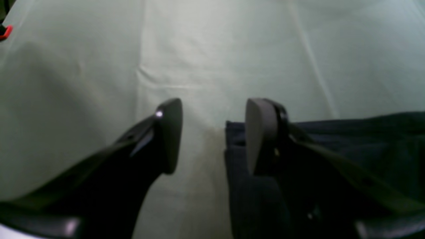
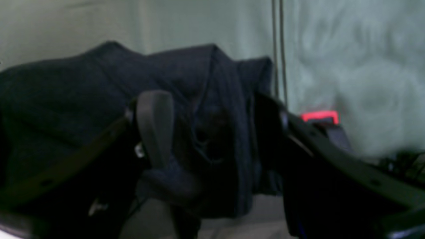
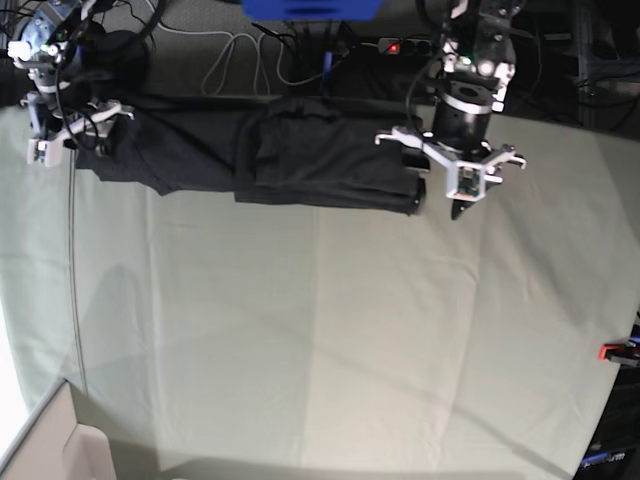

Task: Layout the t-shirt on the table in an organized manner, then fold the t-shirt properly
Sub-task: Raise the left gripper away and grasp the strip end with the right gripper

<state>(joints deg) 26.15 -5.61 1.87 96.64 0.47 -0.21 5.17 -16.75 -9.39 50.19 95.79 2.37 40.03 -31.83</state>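
A: Where is the t-shirt?

B: Stretched in a long dark band along the far edge of the tabletop, bunched and rumpled, not flat. One end is by the right gripper, the other ends just beside the left gripper.

A: What are the left fingers doing?

B: They stand apart with a clear gap. In the left wrist view the shirt's edge lies under and behind one finger, while the other finger is over bare pale cloth. Nothing shows between them but tabletop and a corner of the shirt. Whether the one finger actually touches the fabric I cannot tell, since the view is soft.

A: And the right fingers?

B: Also apart, and widely. In the right wrist view a fold of the t-shirt lies on the table below the space between the right gripper's two sides. The picture is blurred, so I would say the cloth rests loosely there rather than pinched, but I am not sure of it.

A: Anything else near the shirt?

B: A red clamp shows just past the shirt's end on the right-gripper side. Another red clamp sits well away from the shirt at the tabletop's edge on the left-gripper side. Cables and a blue box lie beyond the shirt, off the tabletop.
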